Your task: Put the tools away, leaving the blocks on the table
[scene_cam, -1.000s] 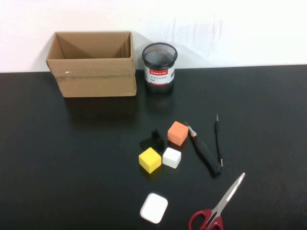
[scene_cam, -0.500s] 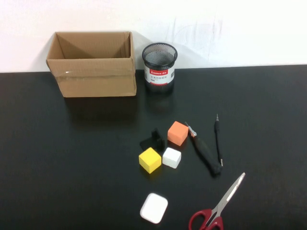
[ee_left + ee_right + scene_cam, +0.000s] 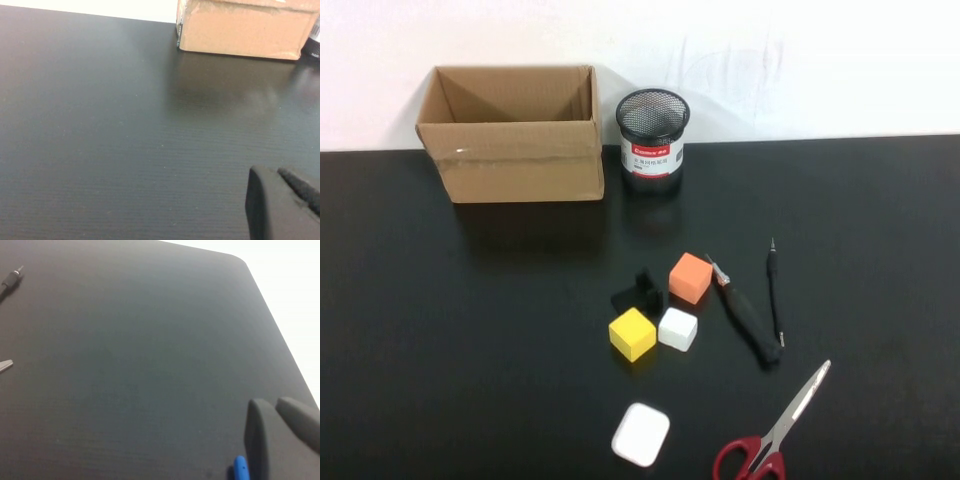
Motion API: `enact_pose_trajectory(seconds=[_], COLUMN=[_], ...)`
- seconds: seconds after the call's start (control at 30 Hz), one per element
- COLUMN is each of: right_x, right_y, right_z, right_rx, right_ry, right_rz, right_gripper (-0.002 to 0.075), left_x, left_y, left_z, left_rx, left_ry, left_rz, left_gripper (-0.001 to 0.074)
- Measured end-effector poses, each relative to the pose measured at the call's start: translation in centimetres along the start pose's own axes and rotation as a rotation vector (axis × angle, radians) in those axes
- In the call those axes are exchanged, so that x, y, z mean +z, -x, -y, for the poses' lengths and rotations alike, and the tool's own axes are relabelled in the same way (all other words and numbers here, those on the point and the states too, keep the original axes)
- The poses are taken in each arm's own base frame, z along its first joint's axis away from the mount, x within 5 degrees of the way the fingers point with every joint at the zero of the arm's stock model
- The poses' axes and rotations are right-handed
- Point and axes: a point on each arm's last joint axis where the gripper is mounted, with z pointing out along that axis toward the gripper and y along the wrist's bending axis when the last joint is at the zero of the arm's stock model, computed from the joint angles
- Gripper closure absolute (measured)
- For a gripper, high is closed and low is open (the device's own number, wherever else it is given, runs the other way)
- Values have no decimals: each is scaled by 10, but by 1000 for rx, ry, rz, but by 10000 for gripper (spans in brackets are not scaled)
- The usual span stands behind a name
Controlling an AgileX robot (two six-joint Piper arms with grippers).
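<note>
On the black table (image 3: 470, 330), in the high view, the red-handled scissors (image 3: 770, 440) lie at the front right. The thick black-handled tool (image 3: 748, 315) and the thin black screwdriver (image 3: 775, 290) lie side by side right of the blocks. The orange cube (image 3: 690, 277), yellow cube (image 3: 633, 333), white cube (image 3: 678, 329) and black angular piece (image 3: 639, 292) sit clustered mid-table. Neither arm shows in the high view. My left gripper (image 3: 272, 172) is shut and empty over bare table near the box. My right gripper (image 3: 272, 405) is shut and empty near the table's right edge; the screwdriver's end (image 3: 10, 280) and the scissors' tip (image 3: 4, 366) show there.
An open cardboard box (image 3: 515, 135) stands at the back left, also in the left wrist view (image 3: 245, 27). A black mesh cup (image 3: 652, 140) stands beside it. A white rounded pad (image 3: 641, 434) lies at the front. A small blue part (image 3: 241, 469) shows by the right fingers.
</note>
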Motion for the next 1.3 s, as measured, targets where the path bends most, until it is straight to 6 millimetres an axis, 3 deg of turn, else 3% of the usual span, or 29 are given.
enact_pose_trajectory(seconds=[0.7, 0.87, 1.1, 1.3], right_x=[0, -3, -28, -41], right_y=[4, 25, 65, 75], right_z=[1, -1, -3, -3], right_rx=[-28, -28, -32, -9], right_ry=[-13, -2, 19, 27], right_rz=[46, 293, 826, 1000], right_gripper=[736, 736, 736, 736], left_x=[0, 0, 0, 0], left_y=[0, 0, 0, 0], left_z=[0, 0, 0, 0], left_rx=[1, 1, 1, 1], left_ry=[-2, -2, -2, -2], left_rz=[0, 0, 0, 0], left_gripper=[735, 735, 735, 735])
